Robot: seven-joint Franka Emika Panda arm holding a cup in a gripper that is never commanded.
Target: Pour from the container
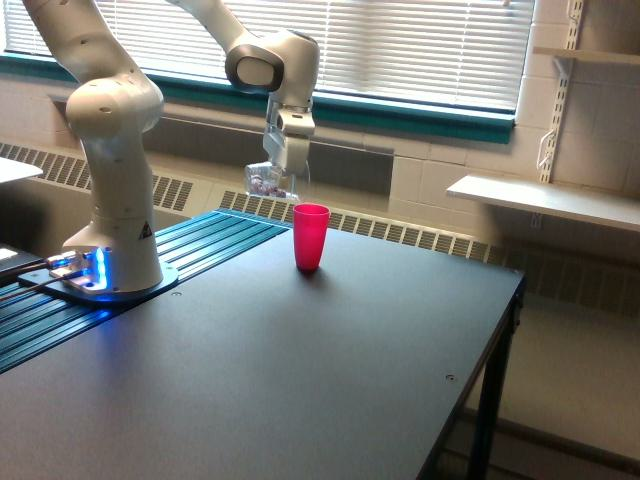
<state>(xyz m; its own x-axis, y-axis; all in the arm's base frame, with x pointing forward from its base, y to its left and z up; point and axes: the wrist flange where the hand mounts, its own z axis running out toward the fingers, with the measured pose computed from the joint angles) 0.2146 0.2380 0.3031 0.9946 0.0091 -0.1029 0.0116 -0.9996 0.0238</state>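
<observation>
Here, red cup (311, 236) stands on dark table (300, 380).

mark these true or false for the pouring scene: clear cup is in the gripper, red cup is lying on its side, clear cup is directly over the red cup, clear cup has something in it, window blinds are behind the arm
1. The small clear plastic cup is held by the gripper. True.
2. The opaque red plastic cup lies on its side. False: it stands upright on the dark table.
3. The clear cup hangs directly over the red cup. False: it is above and toward the exterior view's left of it.
4. The clear cup holds some small contents. True.
5. White window blinds are behind the arm. True.
</observation>
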